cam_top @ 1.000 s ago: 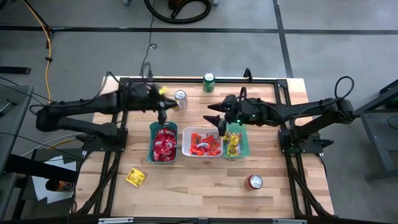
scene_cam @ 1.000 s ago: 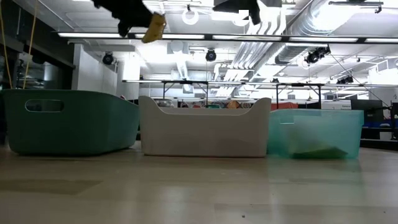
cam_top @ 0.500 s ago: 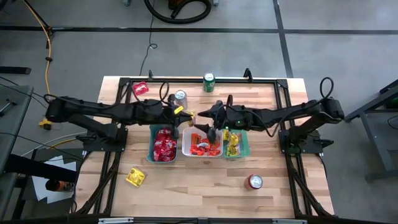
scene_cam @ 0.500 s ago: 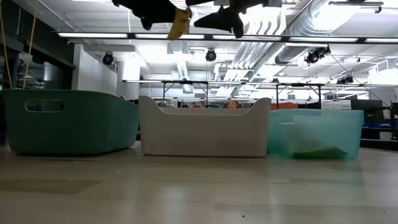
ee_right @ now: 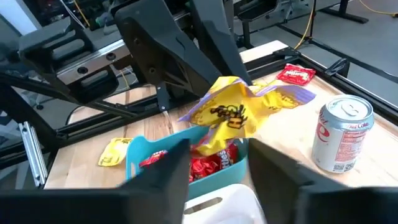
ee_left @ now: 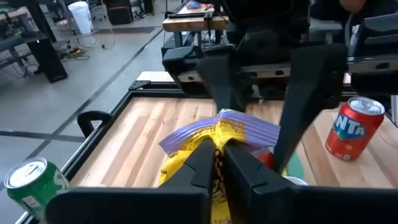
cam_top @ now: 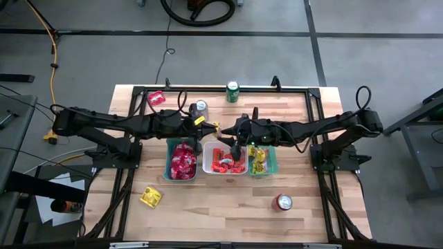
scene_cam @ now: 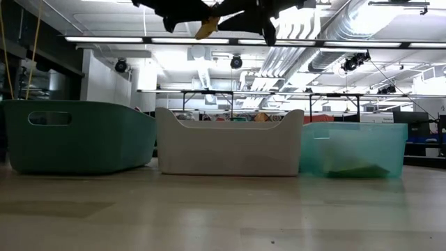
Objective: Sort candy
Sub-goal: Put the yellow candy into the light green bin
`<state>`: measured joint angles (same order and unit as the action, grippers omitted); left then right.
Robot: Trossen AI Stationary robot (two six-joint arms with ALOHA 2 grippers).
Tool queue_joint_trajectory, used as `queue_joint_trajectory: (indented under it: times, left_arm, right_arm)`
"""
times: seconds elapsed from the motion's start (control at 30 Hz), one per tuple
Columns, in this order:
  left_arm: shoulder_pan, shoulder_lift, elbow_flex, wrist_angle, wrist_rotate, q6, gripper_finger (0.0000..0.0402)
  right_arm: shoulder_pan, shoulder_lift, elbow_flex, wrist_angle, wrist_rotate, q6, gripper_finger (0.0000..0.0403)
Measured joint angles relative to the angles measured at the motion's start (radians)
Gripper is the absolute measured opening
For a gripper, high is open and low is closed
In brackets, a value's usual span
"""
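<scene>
High view: left end effector [cam_top: 210, 127] pinches yellow crinkly candy packet [cam_top: 207, 126]; right end effector [cam_top: 228, 131] open around it. Early release risks dropping into white middle tray [cam_top: 205, 160].

Both arms reach inward, meeting mid-bench: the left gripper [cam_top: 210, 126] has its jaws pinched tight on a yellow candy packet [ee_left: 219, 138], while the right gripper [cam_top: 227, 131], jaws partly open, faces it just beside.

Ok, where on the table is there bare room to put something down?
The near strip between the loose yellow packet and the red can is bare. So is the right side past the clear tray. It is crowded around the trays, where both end effectors meet near the silver can.
</scene>
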<state>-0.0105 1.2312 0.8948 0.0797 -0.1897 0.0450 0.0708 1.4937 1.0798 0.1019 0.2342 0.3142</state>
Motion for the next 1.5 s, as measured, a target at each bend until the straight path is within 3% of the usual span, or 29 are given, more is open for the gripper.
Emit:
queue_joint_trajectory:
  times: [0.13, 0.2, 0.5, 0.7, 0.87, 1.0, 1.17, 1.37, 1.5]
  left_arm:
    - [0.000, 0.000, 0.000, -0.003, 0.001, -0.010, 0.0024]
    - [0.000, 0.000, 0.000, -0.005, 0.001, -0.014, 0.0033]
    - [0.009, -0.026, 0.002, -0.095, 0.000, -0.043, 0.0100]
    - [0.049, -0.141, 0.003, -0.403, -0.026, -0.062, 0.0161]
    - [0.090, -0.206, -0.005, -0.623, -0.054, -0.168, 0.0188]
    - [0.096, -0.260, -0.093, -0.516, -0.057, -0.232, 0.0190]
    - [0.094, -0.305, -0.214, -0.343, -0.055, -0.303, 0.0189]
    - [0.094, -0.312, -0.222, -0.317, -0.056, -0.314, 0.0189]
    - [0.095, -0.312, -0.222, -0.314, -0.056, -0.313, 0.0188]
  right_arm:
    - [0.000, 0.000, 0.000, 0.002, 0.000, 0.000, 0.0035]
    - [0.000, 0.000, 0.000, 0.006, 0.001, 0.003, 0.0012]
    - [-0.007, -0.027, 0.000, -0.044, -0.002, 0.020, 0.0006]
    - [-0.034, -0.140, 0.001, -0.304, 0.010, 0.034, 0.0002]
    - [-0.008, -0.233, 0.001, -0.646, 0.003, 0.142, 0.0001]
    - [0.067, -0.267, -0.038, -0.855, -0.003, 0.262, 0.0001]
    - [0.133, -0.274, -0.157, -0.883, -0.003, 0.412, 0.0001]
    - [0.094, -0.270, -0.227, -0.857, 0.086, 0.532, 0.0001]
    - [0.040, -0.270, -0.238, -0.865, 0.074, 0.584, 0.0006]
